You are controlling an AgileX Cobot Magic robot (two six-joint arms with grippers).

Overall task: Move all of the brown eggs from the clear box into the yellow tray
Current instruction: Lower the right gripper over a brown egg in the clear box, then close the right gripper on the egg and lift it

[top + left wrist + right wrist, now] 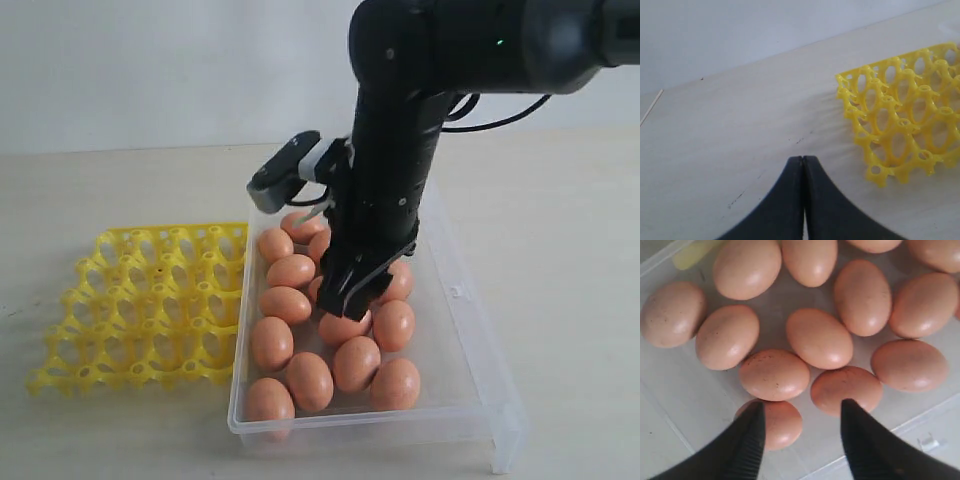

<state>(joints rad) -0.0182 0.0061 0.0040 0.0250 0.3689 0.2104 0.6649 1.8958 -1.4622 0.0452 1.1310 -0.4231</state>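
Note:
Several brown eggs (310, 380) lie close together in the clear box (470, 330), which stands right of the yellow tray (150, 300). The tray's cups hold nothing. My right gripper (352, 298) hangs low over the middle of the box. In the right wrist view it (802, 407) is open, with part of an egg and some bare box floor (685, 405) between the jaws. One egg (785, 422) lies just beside one fingertip and another egg (846, 389) just beyond the other. My left gripper (803, 159) is shut and empty over the table, near a corner of the yellow tray (900, 130).
The box's low walls ring the eggs, and a small latch tab (927, 442) sits on its rim. A clear flap (505, 440) hangs at the box's front right corner. The right arm's wrist camera (285, 172) juts out over the far eggs.

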